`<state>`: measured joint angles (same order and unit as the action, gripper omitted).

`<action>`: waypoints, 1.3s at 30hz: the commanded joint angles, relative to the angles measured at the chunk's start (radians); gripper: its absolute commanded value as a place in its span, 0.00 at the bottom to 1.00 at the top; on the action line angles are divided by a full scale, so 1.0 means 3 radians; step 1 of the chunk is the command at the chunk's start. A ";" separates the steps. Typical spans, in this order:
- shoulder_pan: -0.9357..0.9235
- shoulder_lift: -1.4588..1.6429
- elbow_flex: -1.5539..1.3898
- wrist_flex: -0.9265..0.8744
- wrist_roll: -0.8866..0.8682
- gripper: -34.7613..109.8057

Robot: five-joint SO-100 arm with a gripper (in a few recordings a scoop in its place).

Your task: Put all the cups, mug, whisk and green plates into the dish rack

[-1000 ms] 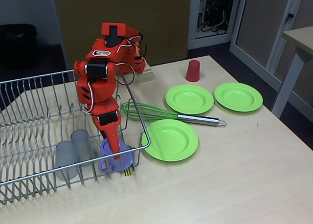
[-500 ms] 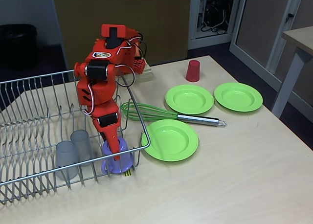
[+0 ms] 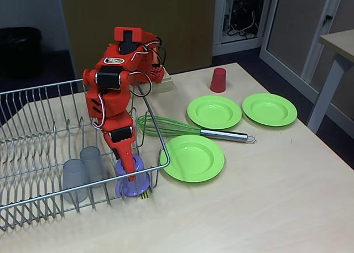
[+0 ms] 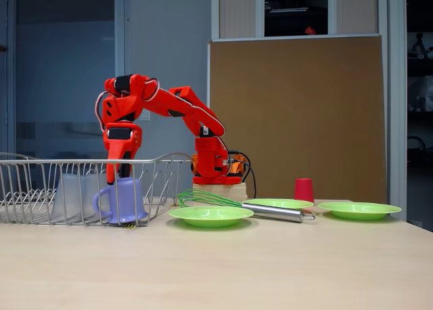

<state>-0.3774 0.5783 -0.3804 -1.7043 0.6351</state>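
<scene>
Pale wood surface (image 3: 265, 209) carries the dish rack (image 3: 33, 153) at its left in both fixed views. Inside the rack's near right corner the lilac mug (image 3: 131, 178) stands upside down, with the red arm's tool (image 3: 128, 167) reaching down to it; whether the tool grips the mug's wall I cannot tell. Two grey tumblers (image 3: 83, 170) stand in the rack left of the mug.
</scene>
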 commanded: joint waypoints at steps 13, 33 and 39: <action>0.0072 0.0297 -0.0174 -0.0281 -0.0112 0.58; 0.0358 0.2848 -0.2209 -0.0435 -0.0394 0.52; 0.0961 0.4331 -0.3569 -0.0435 -0.1355 0.50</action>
<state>-0.1672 1.6429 -1.2916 -1.8285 0.3651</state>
